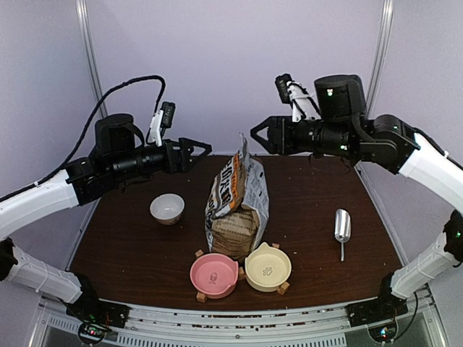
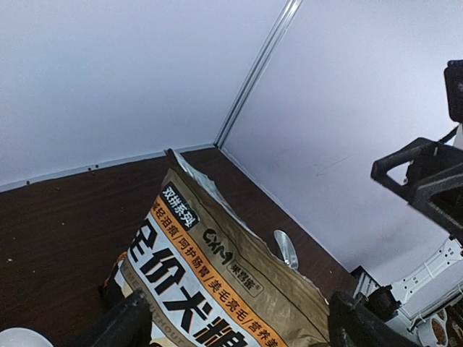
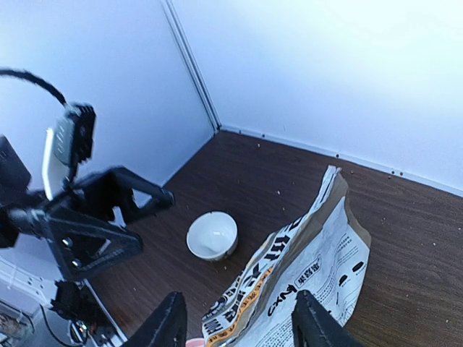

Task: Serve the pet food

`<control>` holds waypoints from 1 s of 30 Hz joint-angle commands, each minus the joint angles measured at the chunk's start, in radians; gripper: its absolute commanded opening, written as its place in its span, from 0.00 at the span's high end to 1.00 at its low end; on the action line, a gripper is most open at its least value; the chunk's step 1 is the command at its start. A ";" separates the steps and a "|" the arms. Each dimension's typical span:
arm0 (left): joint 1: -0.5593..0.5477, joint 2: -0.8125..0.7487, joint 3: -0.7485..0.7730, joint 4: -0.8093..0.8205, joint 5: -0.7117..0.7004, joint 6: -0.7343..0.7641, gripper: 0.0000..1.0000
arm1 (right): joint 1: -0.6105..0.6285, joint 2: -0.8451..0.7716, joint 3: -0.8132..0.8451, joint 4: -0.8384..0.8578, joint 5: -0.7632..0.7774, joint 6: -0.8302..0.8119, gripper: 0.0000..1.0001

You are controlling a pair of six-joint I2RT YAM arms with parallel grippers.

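Pet food is not in sight in any view (only a printed paper bag (image 1: 235,210) shows, upright between and below both grippers). The left gripper (image 1: 201,156) gapes wide, empty. The right gripper (image 1: 256,141) stands parted, holding nothing.

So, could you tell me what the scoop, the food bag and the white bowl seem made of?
The scoop looks like polished metal: silvery, with bright reflections. The food bag seems to be brown paper with a silvery lining showing at its creased open top. The white bowl is probably glazed ceramic, glossy and smooth, though plastic is possible.
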 commanded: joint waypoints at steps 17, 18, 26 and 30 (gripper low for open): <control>-0.034 0.163 0.076 0.039 0.097 -0.106 0.27 | -0.069 0.145 0.008 -0.008 0.043 0.170 0.58; -0.034 0.163 0.076 0.037 0.094 -0.104 0.27 | -0.077 0.153 0.014 -0.009 0.050 0.177 0.59; -0.071 0.157 0.070 0.014 0.017 -0.083 0.30 | -0.116 0.261 0.132 -0.016 0.072 0.175 0.63; -0.092 0.138 0.046 0.035 -0.034 -0.077 0.31 | -0.134 0.327 0.204 -0.041 0.084 0.173 0.66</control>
